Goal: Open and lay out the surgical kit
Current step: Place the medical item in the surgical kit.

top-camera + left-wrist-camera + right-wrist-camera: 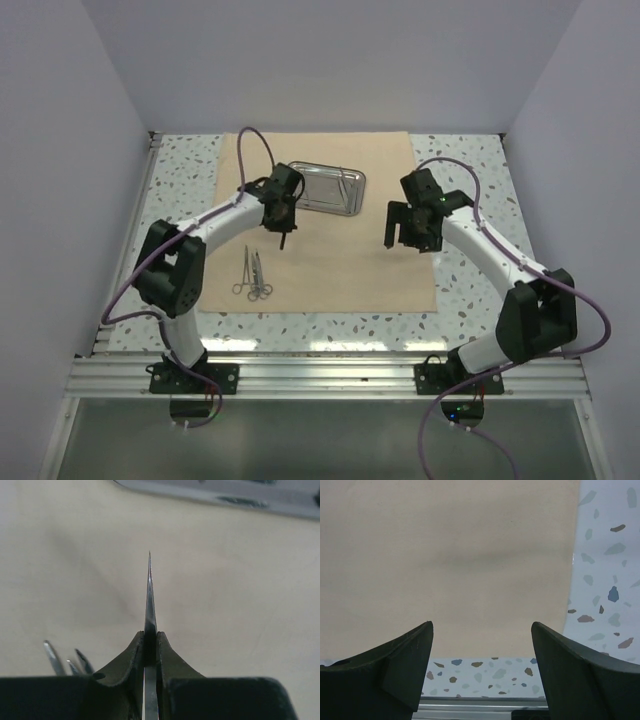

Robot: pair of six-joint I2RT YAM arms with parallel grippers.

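Note:
The beige cloth wrap (pixel 330 260) lies spread flat on the table. The shiny steel tray (pixel 330 190) sits on its far part, and its edge shows at the top of the left wrist view (pixel 225 495). Three scissor-like instruments (pixel 253 275) lie side by side on the cloth at the near left; their tips show in the left wrist view (pixel 65 660). My left gripper (pixel 283 228) hangs over the cloth just near the tray's left end, shut (pixel 150 636) on thin pointed tweezers (pixel 149 595). My right gripper (pixel 405 232) is open and empty (pixel 481 630) above the cloth (pixel 445 555) at its right side.
The terrazzo table (pixel 180 190) shows around the cloth and at the cloth's right edge (pixel 605 580). An aluminium rail (pixel 330 375) runs along the near edge. White walls enclose the left, right and far sides.

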